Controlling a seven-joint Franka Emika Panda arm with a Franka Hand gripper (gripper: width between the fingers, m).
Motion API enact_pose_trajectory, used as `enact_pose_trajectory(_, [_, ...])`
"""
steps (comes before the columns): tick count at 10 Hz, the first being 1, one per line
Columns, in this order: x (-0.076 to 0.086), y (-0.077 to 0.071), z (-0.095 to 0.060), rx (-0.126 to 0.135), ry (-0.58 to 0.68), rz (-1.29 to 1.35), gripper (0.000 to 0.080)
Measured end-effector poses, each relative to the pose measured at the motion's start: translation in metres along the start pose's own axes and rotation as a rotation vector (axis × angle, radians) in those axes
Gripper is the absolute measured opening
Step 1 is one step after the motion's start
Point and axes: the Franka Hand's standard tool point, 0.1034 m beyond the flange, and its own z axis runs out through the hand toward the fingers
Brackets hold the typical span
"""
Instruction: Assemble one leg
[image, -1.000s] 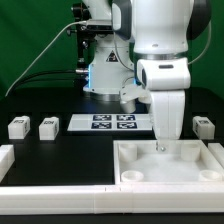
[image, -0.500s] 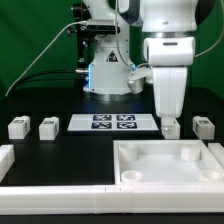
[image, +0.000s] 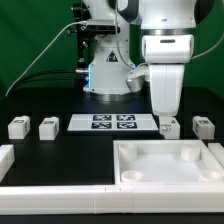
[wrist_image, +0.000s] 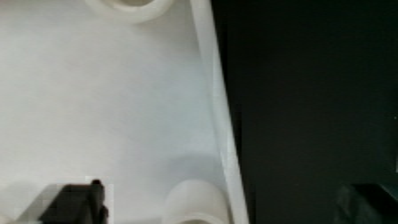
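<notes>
hovering above the far rim of the tray (image: 170, 178), the gripper (image: 165, 119) shows its jaws wide apart and empty, a leg (image: 171, 127) just at its 5 o'clock.

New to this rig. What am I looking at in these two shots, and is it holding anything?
The machine is a white robot arm with a two-finger hand. One picture is from a camera off the arm, the other from a camera on its wrist, looking down past its dark fingers. On the black table lie four small white plastic pegs with square tags, the legs, a large white square tray with corner holes, and the white marker board. The fingers stand wide apart, so the hand is open and holds nothing.
</notes>
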Motion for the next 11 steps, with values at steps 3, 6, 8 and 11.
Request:
enact_pose_trajectory(3, [0.007, -0.016, 0.004, 0.008, 0.033, 0.56, 0.0649])
enact_pose_trajectory(6, [0.025, -0.023, 0.005, 0.032, 0.043, 0.973, 0.0649])
enact_pose_trajectory(8, [0.039, -0.029, 0.004, 0.041, 0.045, 1.137, 0.0649])
enact_pose_trajectory(11, [0.056, -0.038, 0.006, 0.053, 0.044, 1.198, 0.0649])
